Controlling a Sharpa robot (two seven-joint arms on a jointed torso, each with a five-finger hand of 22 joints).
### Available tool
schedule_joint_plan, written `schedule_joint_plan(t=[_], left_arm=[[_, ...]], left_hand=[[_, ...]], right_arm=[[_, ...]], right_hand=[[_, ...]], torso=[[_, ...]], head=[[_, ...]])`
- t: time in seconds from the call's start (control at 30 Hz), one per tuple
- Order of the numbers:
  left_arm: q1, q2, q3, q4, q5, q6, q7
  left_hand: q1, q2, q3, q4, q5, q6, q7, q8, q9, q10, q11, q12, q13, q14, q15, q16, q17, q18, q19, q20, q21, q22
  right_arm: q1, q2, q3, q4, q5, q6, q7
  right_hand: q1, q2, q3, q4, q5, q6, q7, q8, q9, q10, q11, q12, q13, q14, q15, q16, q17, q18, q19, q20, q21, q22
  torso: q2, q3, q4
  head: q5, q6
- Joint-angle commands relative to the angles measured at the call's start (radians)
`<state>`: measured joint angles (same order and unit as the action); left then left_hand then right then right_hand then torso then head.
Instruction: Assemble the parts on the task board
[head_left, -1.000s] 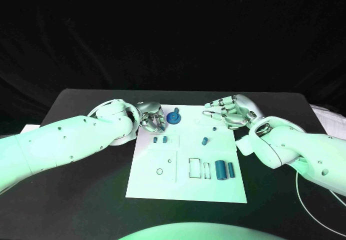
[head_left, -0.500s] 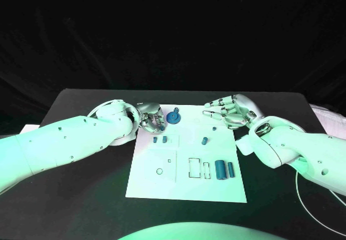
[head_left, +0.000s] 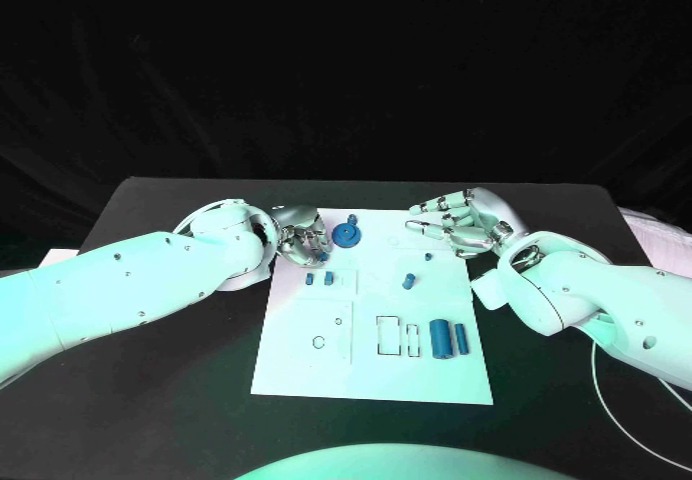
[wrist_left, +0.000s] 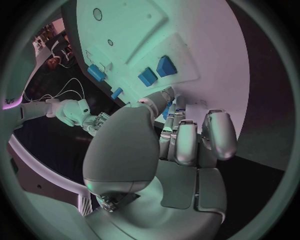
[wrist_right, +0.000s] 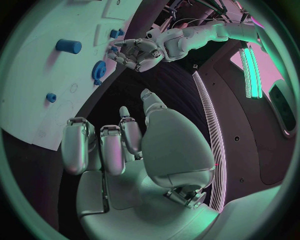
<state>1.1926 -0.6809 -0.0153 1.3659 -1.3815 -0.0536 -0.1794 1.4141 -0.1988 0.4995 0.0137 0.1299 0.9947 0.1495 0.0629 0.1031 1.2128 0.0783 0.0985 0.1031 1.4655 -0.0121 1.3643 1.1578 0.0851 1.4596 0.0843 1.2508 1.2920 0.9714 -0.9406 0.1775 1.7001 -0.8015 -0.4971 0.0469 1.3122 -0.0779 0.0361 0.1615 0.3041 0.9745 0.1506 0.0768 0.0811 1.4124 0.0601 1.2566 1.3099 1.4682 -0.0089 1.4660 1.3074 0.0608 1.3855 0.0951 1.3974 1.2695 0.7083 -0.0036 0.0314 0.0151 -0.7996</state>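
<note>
Black tabletop (head_left: 173, 370), dark backdrop behind it; white task board (head_left: 378, 385) lies at its centre, long side running from 12 to 6 o'clock. Item: blue gear (head_left: 348, 236), round and toothed, on the board near its far edge, toward 11 o'clock of the board's middle. Item: two small blue blocks (head_left: 320, 280), side by side, just below the gear on the board's left part. Item: small blue peg (head_left: 410, 280), right of the board's middle, with a smaller blue piece (head_left: 428, 257) just beyond it toward 1 o'clock. Item: two blue bars (head_left: 450, 341), one broad and one slim, upright in the picture, at about 4 o'clock on the board; a narrow outlined slot (head_left: 413, 341) and an outlined rectangular slot (head_left: 389, 337) lie just to their left. Item: small ring outline (head_left: 317, 343) at 8 o'clock on the board. Item: left hand (head_left: 303, 243), at the board's far left edge, just beside the gear at its 9 o'clock; fingers curled inward over the board, and the left wrist view shows something blue between the fingertips (wrist_left: 178, 127), but whether it is pinched or merely lies behind them cannot be told. Item: right hand (head_left: 459, 227), at the board's far right corner, about 1 o'clock; fingers loosely apart and bent, nothing in them, as the right wrist view (wrist_right: 119, 145) also shows. Item: white cable (head_left: 613, 385) on the tabletop at the right arm's side.
</note>
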Motion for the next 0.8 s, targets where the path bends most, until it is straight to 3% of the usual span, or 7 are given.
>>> schedule_joint_plan(t=[0.03, 0.13, 0.27, 0.47, 0.6, 0.73, 0.8], left_arm=[[0.0, -0.004, 0.0, 0.002, 0.012, 0.007, -0.003], [0.0, -0.017, 0.001, 0.009, 0.02, 0.002, -0.004], [0.001, -0.041, 0.001, 0.025, 0.045, -0.052, 0.011], [0.003, -0.099, 0.002, 0.069, 0.179, -0.233, 0.081], [0.004, -0.14, 0.002, 0.098, 0.42, -0.324, 0.143], [0.004, -0.18, 0.0, 0.129, 0.806, -0.355, 0.271], [0.004, -0.198, -0.003, 0.149, 1.023, -0.344, 0.347]], left_hand=[[-0.011, -0.002, 0.003, -0.001, -0.004, -0.004, 0.0, -0.003, -0.001, -0.008, -0.001, -0.004, -0.001, 0.028, 0.004, -0.003, -0.001, -0.008, -0.002, 0.008, -0.004, -0.001], [-0.008, 0.0, 0.007, -0.003, -0.003, -0.001, -0.001, 0.001, -0.002, -0.008, 0.0, -0.006, 0.0, 0.027, 0.004, -0.003, -0.003, -0.007, -0.003, 0.008, -0.005, -0.001], [-0.007, 0.003, 0.011, -0.005, -0.003, 0.012, 0.0, 0.007, -0.003, -0.003, 0.0, -0.005, 0.001, 0.028, 0.005, -0.001, 0.0, -0.007, -0.003, 0.008, -0.007, -0.002], [-0.006, 0.007, 0.017, -0.009, -0.003, 0.055, -0.002, 0.025, -0.001, 0.014, -0.003, -0.001, 0.006, 0.029, 0.003, 0.004, 0.006, -0.003, -0.01, 0.007, -0.025, -0.015], [0.013, 0.025, 0.058, -0.022, 0.0, 0.076, 0.016, 0.031, -0.005, -0.021, 0.015, -0.024, -0.003, -0.014, 0.01, -0.074, -0.121, 0.03, -0.074, 0.011, -0.181, -0.141], [0.021, 0.026, 0.115, -0.044, -0.001, 0.083, 0.029, 0.029, -0.015, -0.04, 0.026, -0.027, -0.012, -0.117, 0.018, -0.258, -0.375, 0.075, -0.189, 0.017, -0.413, -0.319], [0.008, 0.026, 0.112, -0.042, -0.004, 0.086, 0.026, 0.03, -0.018, -0.03, 0.022, -0.016, -0.011, -0.137, 0.018, -0.29, -0.416, 0.082, -0.214, 0.019, -0.455, -0.349]], right_arm=[[-0.001, -0.001, 0.0, -0.004, -0.006, 0.008, 0.001], [-0.001, -0.003, 0.0, -0.015, -0.029, 0.017, -0.014], [0.001, -0.004, 0.0, -0.038, -0.102, 0.053, -0.046], [0.026, -0.004, 0.001, -0.068, -0.327, 0.135, -0.121], [0.039, -0.009, 0.002, -0.069, -0.534, 0.178, -0.165], [0.05, -0.017, 0.004, -0.067, -0.71, 0.236, -0.216], [0.053, -0.019, 0.004, -0.063, -0.788, 0.26, -0.241]], right_hand=[[-0.002, 0.01, -0.008, 0.001, 0.004, 0.003, -0.003, -0.002, 0.001, -0.007, 0.0, -0.005, 0.032, 0.06, -0.005, -0.007, 0.074, 0.009, -0.006, 0.0, -0.006, -0.002], [0.024, 0.021, 0.003, -0.013, -0.001, 0.001, -0.003, -0.003, 0.001, -0.085, -0.002, -0.145, -0.067, 0.057, -0.006, -0.016, 0.063, 0.013, -0.015, -0.001, -0.018, -0.019], [0.083, 0.035, 0.05, -0.037, -0.022, 0.012, -0.005, 0.001, 0.003, -0.316, -0.006, -0.607, -0.401, 0.042, -0.011, -0.062, 0.0, 0.025, -0.047, -0.007, -0.057, -0.076], [0.148, 0.003, 0.175, -0.063, -0.046, 0.069, 0.005, 0.013, 0.008, -0.329, 0.005, -0.94, -0.724, 0.04, -0.002, -0.101, -0.051, 0.027, -0.042, -0.004, -0.07, -0.087], [0.156, -0.024, 0.251, -0.083, -0.065, 0.102, -0.009, 0.014, 0.009, -0.278, 0.003, -1.04, -0.851, 0.046, -0.005, -0.094, -0.04, 0.028, -0.036, -0.006, -0.07, -0.086], [0.14, -0.048, 0.274, -0.081, -0.082, 0.124, -0.018, 0.017, 0.011, -0.284, 0.003, -1.088, -0.914, 0.048, -0.004, -0.089, -0.034, 0.027, -0.036, -0.004, -0.076, -0.093], [0.129, -0.057, 0.282, -0.074, -0.094, 0.133, -0.022, 0.018, 0.012, -0.28, 0.003, -1.106, -0.943, 0.048, -0.004, -0.089, -0.034, 0.031, -0.041, -0.003, -0.087, -0.109]], torso=[[-0.001, -0.0008, 0.0008], [-0.001, -0.0012, 0.0002], [-0.003, -0.0008, 0.0001], [-0.003, -0.0002, 0.0041], [-0.004, -0.0009, 0.0047], [-0.004, -0.0003, 0.0012], [-0.003, -0.0022, 0.0009]], head=[[-0.001, -0.001], [-0.002, 0.001], [-0.002, 0.004], [-0.009, 0.011], [-0.011, 0.013], [-0.018, 0.021], [-0.028, 0.026]])
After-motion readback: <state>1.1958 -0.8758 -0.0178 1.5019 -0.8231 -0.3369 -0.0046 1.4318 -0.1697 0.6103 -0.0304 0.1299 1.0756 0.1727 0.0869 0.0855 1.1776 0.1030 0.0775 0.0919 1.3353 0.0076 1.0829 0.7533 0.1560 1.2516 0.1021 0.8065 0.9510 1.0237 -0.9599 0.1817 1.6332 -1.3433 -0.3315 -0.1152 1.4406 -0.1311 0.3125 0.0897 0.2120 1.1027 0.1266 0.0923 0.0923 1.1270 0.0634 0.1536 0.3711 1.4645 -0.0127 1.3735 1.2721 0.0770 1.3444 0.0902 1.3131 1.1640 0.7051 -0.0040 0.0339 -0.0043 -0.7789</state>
